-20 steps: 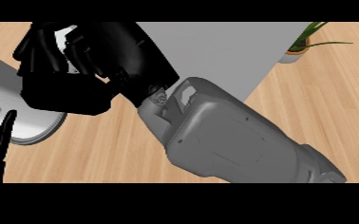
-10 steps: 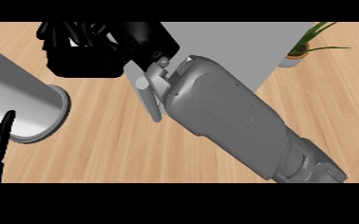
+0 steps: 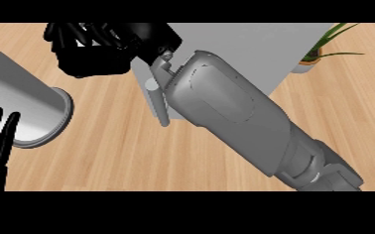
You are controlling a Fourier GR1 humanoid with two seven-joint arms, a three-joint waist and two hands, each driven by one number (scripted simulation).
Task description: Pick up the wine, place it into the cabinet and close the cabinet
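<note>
With no wine in sight and the right robot hand (image 3: 102,49) by the cabinet (image 3: 242,44), its grip unreadable, stowing and closing look undone.

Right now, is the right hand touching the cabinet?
Cannot tell. In the head view the right hand overlaps the left edge of the cabinet, but neither contact nor a gap shows plainly.
</note>
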